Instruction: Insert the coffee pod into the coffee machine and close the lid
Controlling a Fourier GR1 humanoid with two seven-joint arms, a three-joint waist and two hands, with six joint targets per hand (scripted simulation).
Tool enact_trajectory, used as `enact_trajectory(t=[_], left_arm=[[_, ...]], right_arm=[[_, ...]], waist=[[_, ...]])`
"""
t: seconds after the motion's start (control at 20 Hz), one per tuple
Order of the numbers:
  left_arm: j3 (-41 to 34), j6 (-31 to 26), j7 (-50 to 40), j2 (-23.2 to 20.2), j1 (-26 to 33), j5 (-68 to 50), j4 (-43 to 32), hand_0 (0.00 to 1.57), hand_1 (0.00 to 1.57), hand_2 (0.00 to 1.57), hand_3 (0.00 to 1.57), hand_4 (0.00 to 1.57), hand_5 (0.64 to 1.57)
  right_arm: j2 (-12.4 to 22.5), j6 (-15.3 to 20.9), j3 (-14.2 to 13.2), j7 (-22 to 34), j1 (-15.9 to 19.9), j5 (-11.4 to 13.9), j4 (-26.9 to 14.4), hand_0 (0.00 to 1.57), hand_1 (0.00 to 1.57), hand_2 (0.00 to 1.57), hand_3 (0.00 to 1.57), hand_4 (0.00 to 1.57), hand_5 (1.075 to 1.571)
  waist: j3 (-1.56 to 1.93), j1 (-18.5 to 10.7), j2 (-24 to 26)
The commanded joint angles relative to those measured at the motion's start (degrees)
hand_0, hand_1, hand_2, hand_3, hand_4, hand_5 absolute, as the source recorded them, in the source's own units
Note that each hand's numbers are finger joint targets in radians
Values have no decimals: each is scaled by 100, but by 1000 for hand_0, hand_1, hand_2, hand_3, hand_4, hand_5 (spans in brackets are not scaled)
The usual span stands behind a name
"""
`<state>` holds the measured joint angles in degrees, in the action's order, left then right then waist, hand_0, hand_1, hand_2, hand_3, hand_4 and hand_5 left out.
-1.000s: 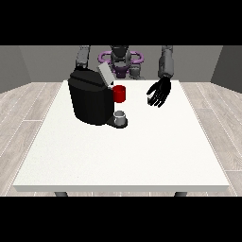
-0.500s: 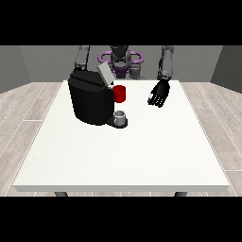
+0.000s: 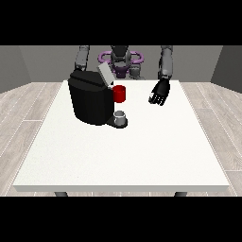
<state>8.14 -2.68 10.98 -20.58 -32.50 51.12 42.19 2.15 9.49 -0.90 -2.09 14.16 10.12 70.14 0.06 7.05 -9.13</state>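
Observation:
The black coffee machine (image 3: pixel 92 101) stands on the table's left half, with its grey lid (image 3: pixel 104 74) tilted up. A red thing at the machine (image 3: pixel 119 93) sits on the side facing the table's middle. Below it, a small grey thing (image 3: pixel 121 116) rests on the machine's dark base; I cannot tell whether it is the pod. The hand at the view's right (image 3: pixel 159 93) hangs over the table to the right of the machine, well apart from it, with relaxed fingers pointing down and holding nothing. At the view's left only an arm (image 3: pixel 82 57) shows; its hand is hidden behind the machine.
The white table (image 3: pixel 127 156) stretches wide in front of the machine towards the camera. The robot's torso (image 3: pixel 121 59) stands behind the far edge.
The hand at the view's right has shifted only very slightly; nothing else differs.

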Motion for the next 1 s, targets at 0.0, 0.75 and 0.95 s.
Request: enact_trajectory(t=[0.0, 0.75, 0.95], left_arm=[[62, -106, -50, 328, -113, 140, 30, 1149, 1149, 1257, 1162, 466, 1571], [-483, -1642, -382, 566, -1237, -557, 386, 1418, 1418, 1400, 1334, 534, 1571], [-696, -1863, -628, 530, -1536, -643, 375, 1403, 1403, 1396, 1341, 598, 1571]], right_arm=[[-65, 269, -43, 170, 137, 151, -283, 0, 0, 0, 0, 0, 1571], [-113, 166, 45, 178, 77, 175, -488, 0, 0, 0, 0, 0, 1571], [-200, 47, 187, 169, -12, 136, -257, 0, 0, 0, 0, 0, 1571]], waist=[[-7, -181, 237], [-6, -83, 791], [-6, 156, 836]])
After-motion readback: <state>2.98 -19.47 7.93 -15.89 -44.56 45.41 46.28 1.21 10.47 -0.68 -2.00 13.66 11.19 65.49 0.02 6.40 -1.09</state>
